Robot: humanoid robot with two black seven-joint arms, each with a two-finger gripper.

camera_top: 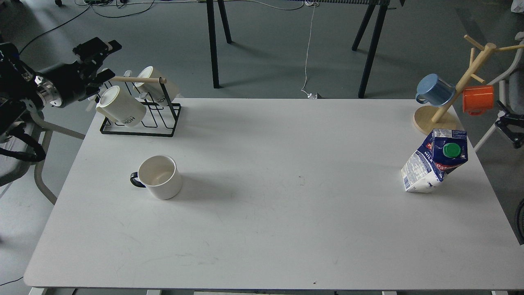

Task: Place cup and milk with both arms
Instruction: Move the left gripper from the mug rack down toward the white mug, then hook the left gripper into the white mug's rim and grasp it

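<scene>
A white cup (159, 177) with a black handle stands upright on the left part of the white table (262, 229). A blue and white milk carton (436, 161) with a green cap stands upright near the right edge. My left gripper (107, 59) is open and empty, up behind the table's far left corner, well away from the cup. A small black part of my right gripper (509, 125) shows at the right edge, off the table beside the carton; its fingers cannot be told apart.
A black wire rack (139, 123) with two white mugs and a wooden bar stands at the far left corner, just under my left gripper. A wooden mug tree (436, 119) with a blue and an orange mug stands at the far right, behind the carton.
</scene>
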